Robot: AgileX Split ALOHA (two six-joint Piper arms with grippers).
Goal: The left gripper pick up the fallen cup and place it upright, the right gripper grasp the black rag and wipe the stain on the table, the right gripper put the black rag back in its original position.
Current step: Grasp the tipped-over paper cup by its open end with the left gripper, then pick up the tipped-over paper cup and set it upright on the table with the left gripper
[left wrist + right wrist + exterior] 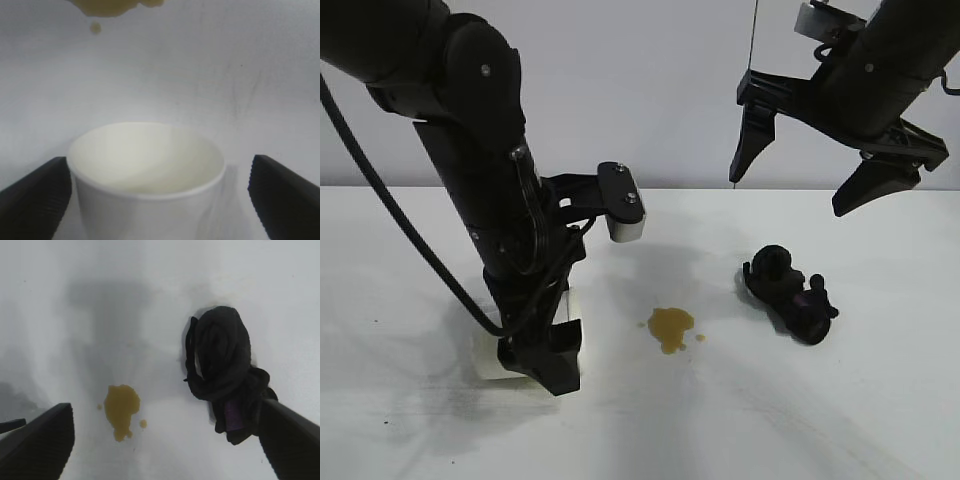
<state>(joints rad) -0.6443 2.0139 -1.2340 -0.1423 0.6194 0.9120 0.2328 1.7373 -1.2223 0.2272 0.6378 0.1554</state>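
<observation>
Straddling the cup (146,182) low on the surface (800,420), our left hand (542,362) is spread, gripping nothing; next we close. Our right hand (817,170) hangs open above the black rag (790,293), near the stain (671,327).

Left gripper (542,365) low over cup (495,355), fingers straddling it with gaps either side. Stain (670,327) on bare table (880,420) between cup and rag (788,292). Right gripper (810,165) high above rag, spread wide, nothing between.

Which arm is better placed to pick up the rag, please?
Right: its open end effector hangs above the rag; the left end effector is down around the cup.
</observation>
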